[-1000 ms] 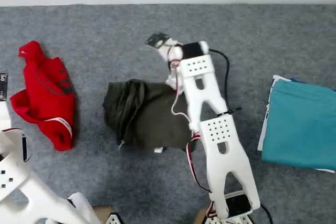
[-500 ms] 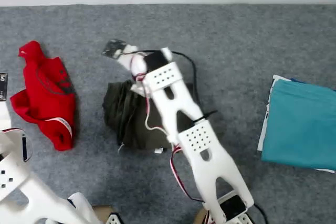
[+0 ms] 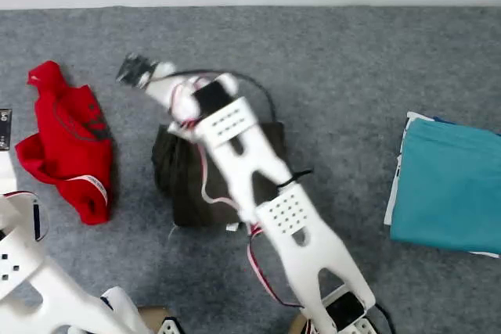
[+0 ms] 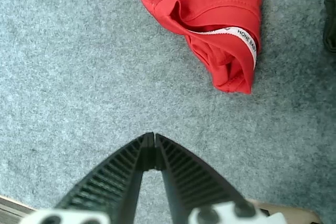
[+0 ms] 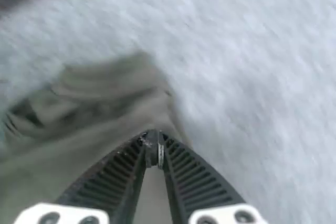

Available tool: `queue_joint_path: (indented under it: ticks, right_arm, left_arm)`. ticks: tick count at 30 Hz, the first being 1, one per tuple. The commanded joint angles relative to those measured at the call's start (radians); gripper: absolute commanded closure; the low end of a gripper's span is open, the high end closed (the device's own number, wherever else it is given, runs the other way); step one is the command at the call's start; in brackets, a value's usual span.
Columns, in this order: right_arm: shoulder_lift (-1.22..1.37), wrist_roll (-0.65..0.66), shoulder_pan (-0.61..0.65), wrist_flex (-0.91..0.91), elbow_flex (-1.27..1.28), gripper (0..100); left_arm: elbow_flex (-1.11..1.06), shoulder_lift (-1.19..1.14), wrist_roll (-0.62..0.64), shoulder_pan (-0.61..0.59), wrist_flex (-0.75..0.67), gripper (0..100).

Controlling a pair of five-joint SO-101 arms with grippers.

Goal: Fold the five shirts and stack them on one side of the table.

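On the grey, carpet-like tabletop [image 3: 376, 60], a dark olive cloth shirt [image 3: 178, 181] lies bunched near the middle, partly under the white right arm [image 3: 262, 174], which slants across it toward the far left. Seen from the right wrist, the right tool [image 5: 153, 149] has its black ribbed jaws drawn together to a narrow slit, and their tips pass above the rumpled olive fabric [image 5: 79, 93] at its edge, with bare grey surface just beyond. A crumpled red cloth shirt [image 3: 70, 146] sits well apart on the left side of the tabletop. A folded teal shirt [image 3: 450, 185] rests flat at the right edge on top of a white layer of cloth [image 3: 394, 189] that shows along its near side. The left arm [image 3: 23, 271] stands at the near left corner. Its left tool [image 4: 151, 142] hangs over bare grey surface with the jaws closed tip to tip and nothing between them, the red shirt [image 4: 210, 3] lying just ahead of it.
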State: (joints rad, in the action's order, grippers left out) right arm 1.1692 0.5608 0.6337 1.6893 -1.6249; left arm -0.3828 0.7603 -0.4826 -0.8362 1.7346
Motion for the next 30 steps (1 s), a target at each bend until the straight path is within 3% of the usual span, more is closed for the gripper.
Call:
queue_joint_path:
  ticks: [1, 10, 16, 21, 25, 30]
  right_arm:
    - [-0.116, 0.000, -0.091, 0.091, -0.057, 98.7]
    - [-0.114, -0.040, -0.248, 0.110, -0.006, 98.8]
    - [-0.124, -0.137, -0.315, 0.108, 0.210, 98.8]
    - [-0.124, -0.138, -0.320, 0.107, 0.308, 98.9]
    - [-0.113, -0.167, -0.321, 0.105, 0.313, 98.9]
    - [-0.113, -0.201, -0.321, 0.105, 0.315, 98.9]
  left_arm:
    - [0.004, 0.012, 0.020, 0.058, 0.017, 98]
    - [0.007, -0.014, 0.279, 0.456, -0.107, 96]
    - [0.105, -0.253, 0.374, 0.686, -0.161, 94]
    - [0.326, -0.493, 0.373, 0.792, -0.166, 94]
    - [0.522, -0.706, 0.373, 0.810, -0.173, 96]
    - [0.774, -0.953, 0.371, 0.864, -0.087, 100]
